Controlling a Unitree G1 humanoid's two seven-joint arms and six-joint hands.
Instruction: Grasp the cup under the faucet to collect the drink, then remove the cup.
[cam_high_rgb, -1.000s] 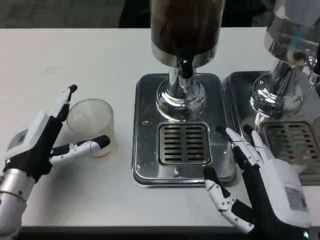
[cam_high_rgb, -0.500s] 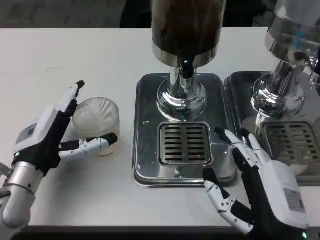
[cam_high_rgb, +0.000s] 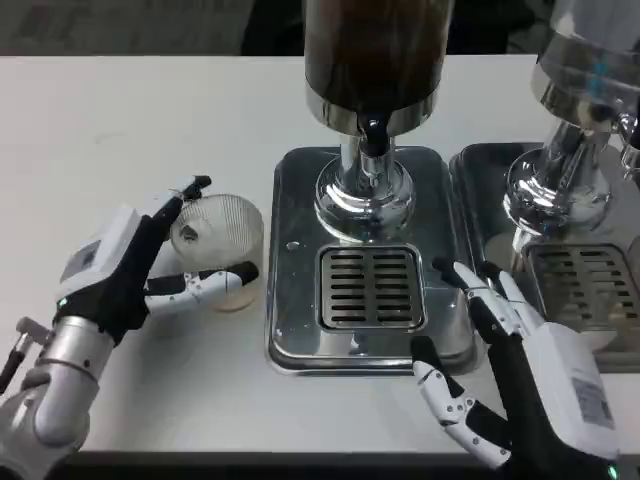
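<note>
While the left robot hand (cam_high_rgb: 130, 270) grips the empty ribbed cup (cam_high_rgb: 225, 240), the right robot hand (cam_high_rgb: 515, 375) rests spread.

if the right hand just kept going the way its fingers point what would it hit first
Probably the chrome stand of the dark dispenser: the right hand points up-left over its slotted grate, though its height above the tray is unclear.

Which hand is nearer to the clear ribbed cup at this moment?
Left. The left hand is around the cup, fingers on either side of it. The right hand rests open by the drip tray, on the far side from the cup.
</note>
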